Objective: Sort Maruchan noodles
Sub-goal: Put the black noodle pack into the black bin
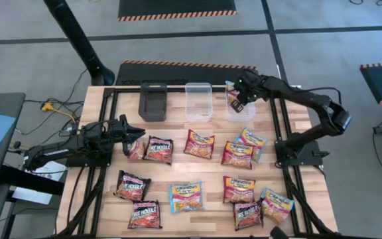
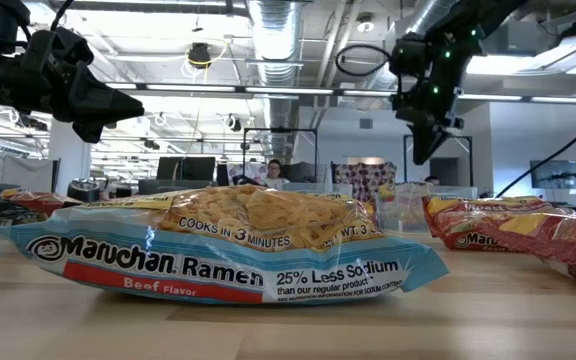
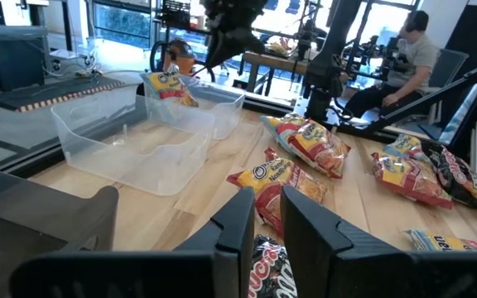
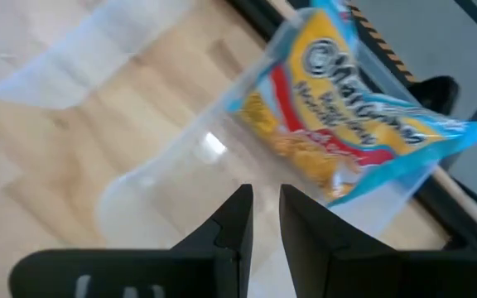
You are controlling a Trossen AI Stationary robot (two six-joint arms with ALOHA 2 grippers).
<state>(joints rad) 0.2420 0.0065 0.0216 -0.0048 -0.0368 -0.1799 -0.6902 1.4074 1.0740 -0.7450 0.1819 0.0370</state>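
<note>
Nearest on the wooden bench (image 1: 204, 174) lies a front row of flat plastic Maruchan ramen packets (image 1: 185, 197): two dark black-red ones at the left, a light blue-and-yellow one in the middle, then a red-orange, another dark and another light blue one toward the right. Behind them a second row runs across the bench, a dark packet at the left, red-orange ones in the middle and a light blue one at the right.

The left tool (image 1: 138, 134) hangs at the left end of this second row, just over a small packet beside the dark one. Its fingers (image 3: 238, 223) stand slightly parted with nothing between them.

Along the far edge stand a black plastic bin (image 1: 153, 101), a clear plastic bin (image 1: 199, 101) and a second clear plastic bin (image 1: 244, 111) to its right. One light blue-and-yellow packet (image 4: 346, 124) leans inside that right-hand bin. The right tool (image 1: 239, 101) hovers above the same bin, its fingers (image 4: 234, 223) a narrow gap apart and empty.
</note>
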